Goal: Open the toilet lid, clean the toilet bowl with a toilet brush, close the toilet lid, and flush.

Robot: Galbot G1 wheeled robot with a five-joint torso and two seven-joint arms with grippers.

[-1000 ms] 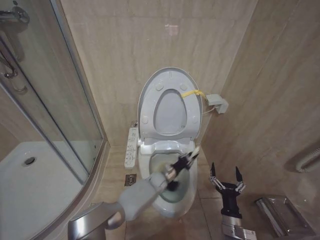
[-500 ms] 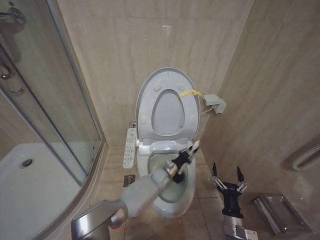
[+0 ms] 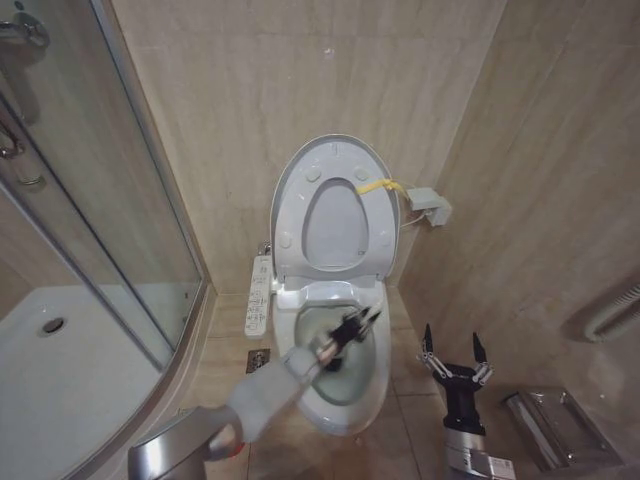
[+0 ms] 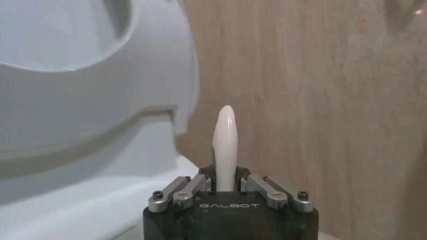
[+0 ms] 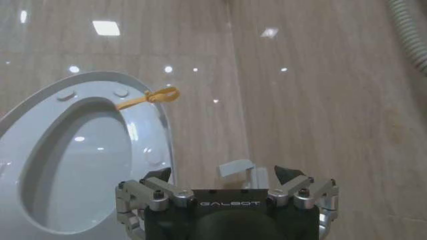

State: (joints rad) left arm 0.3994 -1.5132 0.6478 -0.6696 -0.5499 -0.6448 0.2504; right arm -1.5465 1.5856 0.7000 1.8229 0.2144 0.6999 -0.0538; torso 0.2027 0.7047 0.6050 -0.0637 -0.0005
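The left gripper (image 3: pixel 352 327) clamps the toilet brush (image 4: pixel 225 145) handle between its jaws, above the toilet bowl (image 3: pixel 375 395). The toilet lid (image 3: pixel 325 165) stands raised behind. The right gripper (image 3: pixel 455 352) hangs beside the bowl, jaws wide.

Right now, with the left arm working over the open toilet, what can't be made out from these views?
- Toilet brush: head view, its bristle head sits behind the left tool; left wrist view, the handle alone rises from the tool.
- Toilet bowl: head view, the left arm covers much of the inside, so stain or water cannot be judged.
- Button panel: head view, markings too small.
- Right tool: open beside the bowl, idle; right wrist view, its body partly cut off by the frame.
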